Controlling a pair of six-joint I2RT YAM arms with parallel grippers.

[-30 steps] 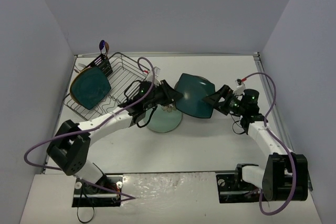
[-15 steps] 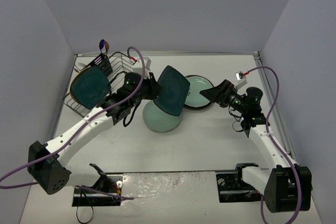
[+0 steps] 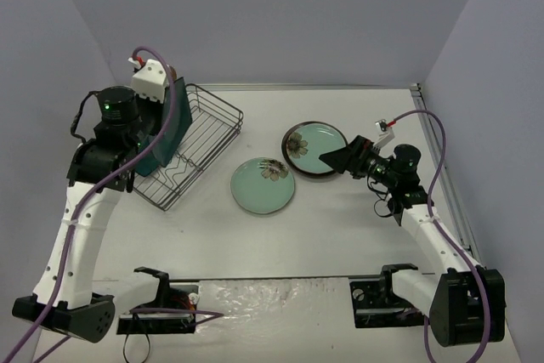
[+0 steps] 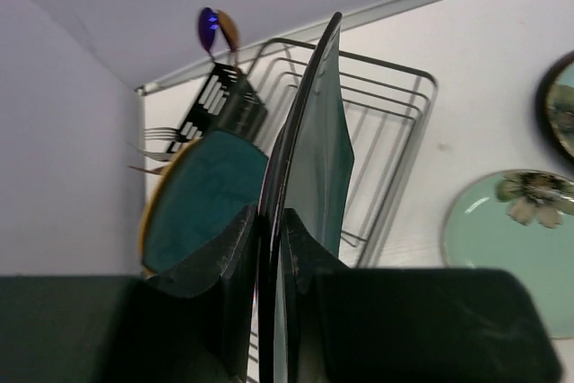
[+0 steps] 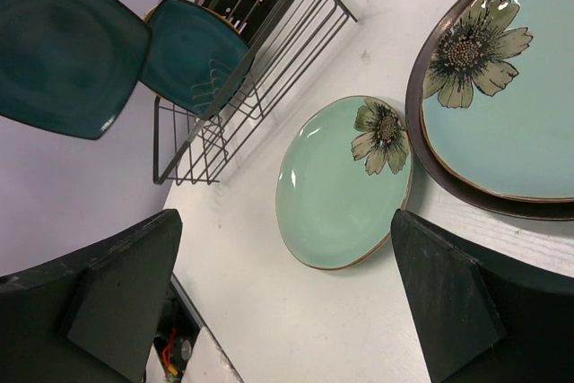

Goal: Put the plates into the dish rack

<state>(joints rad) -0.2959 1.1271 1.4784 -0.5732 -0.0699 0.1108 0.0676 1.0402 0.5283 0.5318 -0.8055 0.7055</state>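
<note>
My left gripper (image 3: 146, 149) is shut on the rim of a rounded-square teal plate (image 3: 170, 121) and holds it on edge, upright, above the black wire dish rack (image 3: 204, 138). In the left wrist view the jaws (image 4: 272, 221) pinch this plate (image 4: 318, 132). Another teal plate (image 4: 202, 199) stands in the rack (image 4: 404, 123) beside it. A pale green flower plate (image 3: 263, 184) lies flat mid-table. A second flower plate sits on a dark-rimmed plate (image 3: 313, 149). My right gripper (image 3: 340, 157) is open and empty next to that stack. It shows wide open in its wrist view (image 5: 296, 311).
The slotted cutlery basket (image 4: 220, 100) with forks (image 4: 161, 136) and a purple spoon (image 4: 215, 29) stands at the rack's far corner. Grey walls close the table on the left, back and right. The right wrist view shows the rack (image 5: 269, 60) and both flower plates (image 5: 341, 186).
My left arm has carried the teal plate from the table's middle up and left over the rack. The right gripper released it and stayed put, uncovering the dark-rimmed stack.
</note>
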